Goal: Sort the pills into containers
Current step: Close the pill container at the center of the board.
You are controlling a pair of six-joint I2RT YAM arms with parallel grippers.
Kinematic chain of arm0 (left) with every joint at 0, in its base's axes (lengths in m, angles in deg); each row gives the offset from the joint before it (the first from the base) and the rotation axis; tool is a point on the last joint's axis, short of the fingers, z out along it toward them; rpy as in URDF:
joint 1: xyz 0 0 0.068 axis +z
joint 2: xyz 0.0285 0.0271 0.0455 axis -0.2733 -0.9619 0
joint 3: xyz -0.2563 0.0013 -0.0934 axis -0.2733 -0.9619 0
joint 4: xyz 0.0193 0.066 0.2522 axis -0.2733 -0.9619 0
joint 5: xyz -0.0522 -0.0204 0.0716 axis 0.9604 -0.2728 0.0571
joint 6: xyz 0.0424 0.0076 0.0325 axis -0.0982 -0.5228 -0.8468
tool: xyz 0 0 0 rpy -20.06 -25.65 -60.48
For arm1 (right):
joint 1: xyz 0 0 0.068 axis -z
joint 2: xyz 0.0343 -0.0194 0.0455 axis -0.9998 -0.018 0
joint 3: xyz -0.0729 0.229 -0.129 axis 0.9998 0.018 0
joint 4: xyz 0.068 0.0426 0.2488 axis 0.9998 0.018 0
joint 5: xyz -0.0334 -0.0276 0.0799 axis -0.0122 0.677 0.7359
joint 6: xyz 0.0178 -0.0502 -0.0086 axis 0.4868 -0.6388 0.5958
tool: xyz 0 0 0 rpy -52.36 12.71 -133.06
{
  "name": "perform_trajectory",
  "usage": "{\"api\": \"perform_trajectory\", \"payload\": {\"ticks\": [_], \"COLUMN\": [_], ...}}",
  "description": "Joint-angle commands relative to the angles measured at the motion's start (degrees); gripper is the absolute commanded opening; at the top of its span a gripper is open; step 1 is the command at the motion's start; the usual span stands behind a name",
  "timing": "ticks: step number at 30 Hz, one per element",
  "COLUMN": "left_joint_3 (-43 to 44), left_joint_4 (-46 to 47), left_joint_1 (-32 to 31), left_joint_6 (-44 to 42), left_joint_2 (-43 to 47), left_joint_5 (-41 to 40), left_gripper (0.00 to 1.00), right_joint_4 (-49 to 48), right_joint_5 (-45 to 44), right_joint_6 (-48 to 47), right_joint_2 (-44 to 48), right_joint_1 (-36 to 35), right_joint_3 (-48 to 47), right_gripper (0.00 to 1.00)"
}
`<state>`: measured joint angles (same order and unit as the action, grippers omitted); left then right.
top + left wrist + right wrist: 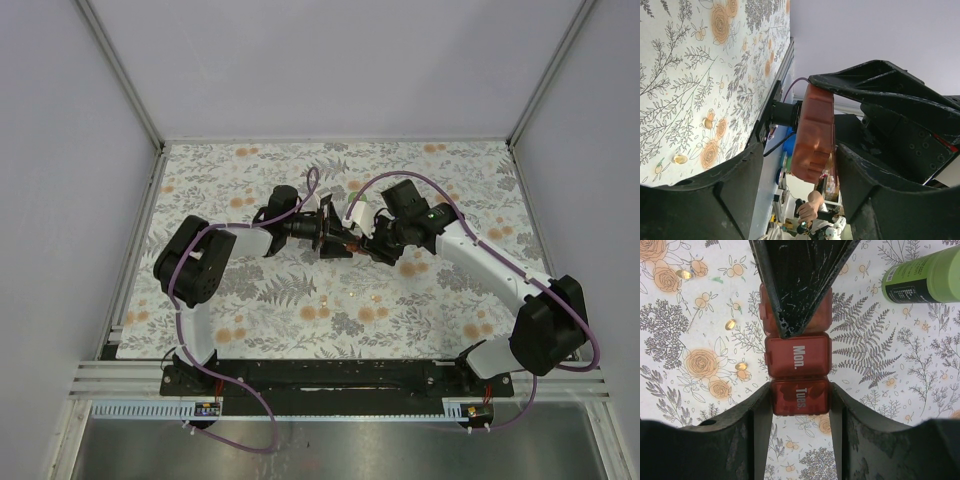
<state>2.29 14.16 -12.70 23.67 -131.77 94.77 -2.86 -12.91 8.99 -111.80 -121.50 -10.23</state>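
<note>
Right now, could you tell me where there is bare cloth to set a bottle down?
Free: the near strip of cloth between the two arm bases, and the far corners. Crowded: the middle, where the left gripper and right gripper meet at the pill box, with the green bottle and loose pills beside.

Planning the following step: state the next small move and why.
Probably close the left gripper on the free end of the pill box: its jaws straddle it, a gap showing on the cloth side, while the right gripper clamps the Tues. end. Visible lids look shut; pills lie on the cloth.
</note>
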Motion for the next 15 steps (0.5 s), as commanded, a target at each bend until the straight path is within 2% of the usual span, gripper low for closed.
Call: {"api": "perform_trajectory", "payload": {"ticks": [1, 10, 15], "left_joint_3": [-0.2, 0.2, 0.6], "left_joint_4": [0.9, -0.5, -0.4], "left_joint_1": [0.1, 0.1, 0.1], "left_joint_6": [-1.7, -3.3, -3.5], "left_joint_2": [2.5, 2.3, 2.6], "left_joint_5": [0.8, 1.0, 1.3], "left_gripper": [0.61, 0.43, 0.41], "right_joint_4": [-1.3, -1.1, -1.0], "right_joint_5": [-0.8, -0.3, -0.1], "right_joint_6": [0.7, 0.9, 1.1], "right_joint_2": [-0.1, -0.1, -0.1], "right_joint_1": [0.8, 1.2, 1.3], "right_joint_3": [-2.9, -3.4, -3.4], "right_gripper": [0.0, 0.0, 0.0]}}
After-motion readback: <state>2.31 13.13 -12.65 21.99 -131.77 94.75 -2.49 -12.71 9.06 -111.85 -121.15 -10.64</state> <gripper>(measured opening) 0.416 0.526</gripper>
